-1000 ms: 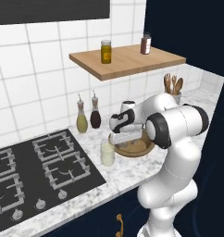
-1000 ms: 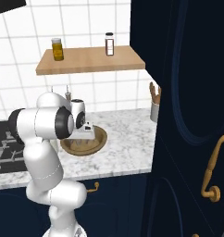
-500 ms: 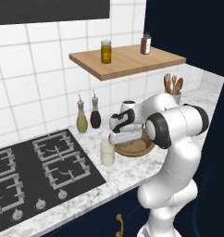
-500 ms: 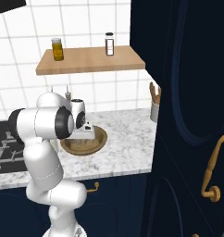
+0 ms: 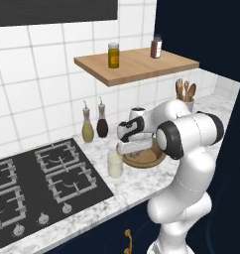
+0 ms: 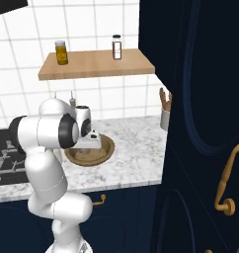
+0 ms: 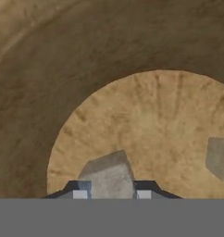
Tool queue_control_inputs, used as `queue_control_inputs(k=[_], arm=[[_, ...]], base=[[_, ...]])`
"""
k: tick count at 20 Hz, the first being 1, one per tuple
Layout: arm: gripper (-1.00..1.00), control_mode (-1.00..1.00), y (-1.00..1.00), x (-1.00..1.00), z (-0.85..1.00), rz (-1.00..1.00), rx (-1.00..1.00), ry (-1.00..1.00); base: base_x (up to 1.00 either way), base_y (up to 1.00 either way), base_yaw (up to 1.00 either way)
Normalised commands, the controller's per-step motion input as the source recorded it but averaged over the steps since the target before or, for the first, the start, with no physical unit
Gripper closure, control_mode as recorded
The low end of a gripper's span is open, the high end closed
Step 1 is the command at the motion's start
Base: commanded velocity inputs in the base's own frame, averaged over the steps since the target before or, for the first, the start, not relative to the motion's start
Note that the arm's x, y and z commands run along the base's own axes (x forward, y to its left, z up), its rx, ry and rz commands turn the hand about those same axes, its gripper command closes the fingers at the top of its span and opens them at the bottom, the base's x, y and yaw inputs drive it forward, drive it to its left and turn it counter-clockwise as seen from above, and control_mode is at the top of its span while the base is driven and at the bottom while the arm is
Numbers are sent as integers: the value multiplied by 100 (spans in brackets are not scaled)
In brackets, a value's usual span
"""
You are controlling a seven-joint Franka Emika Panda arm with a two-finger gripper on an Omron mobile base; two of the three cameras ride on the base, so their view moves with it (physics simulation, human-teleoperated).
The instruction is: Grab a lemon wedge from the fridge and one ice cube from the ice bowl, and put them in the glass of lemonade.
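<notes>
The claw (image 7: pixel 109 193) is down inside the wooden ice bowl (image 5: pixel 144 156) on the marble counter (image 5: pixel 142 183), its two tips standing on either side of a pale grey ice cube (image 7: pixel 108 173); whether they already pinch it I cannot tell. A second cube (image 7: pixel 219 158) lies well apart. The glass of lemonade (image 5: pixel 115 164) stands just beside the bowl. Best to squeeze squarely on flat faces, then lift straight up clear of the rim before swinging across.

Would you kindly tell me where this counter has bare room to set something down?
Bare marble lies between the wooden bowl and the utensil holder. It is crowded between the stove and bowl, where the glass of lemonade stands.
</notes>
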Motion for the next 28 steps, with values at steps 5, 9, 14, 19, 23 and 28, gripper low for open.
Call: queue_control_inputs(k=[5, 9, 14, 19, 23, 28], arm=[[100, -100, 7, -9, 12, 0, -1, -2], [100, -100, -3, -16, 44, 0, 5, -25], [100, -100, -22, -1, 29, 0, 7, -18], [100, -100, -24, -2, 22, 0, 5, -13], [100, -100, 9, -9, 21, 0, 0, -15], [100, -100, 53, -17, 61, 6, 0, -19]], base=[[0, 0, 0], [0, 0, 0], [0, 0, 0], [0, 0, 0], [0, 0, 0], [0, 0, 0]])
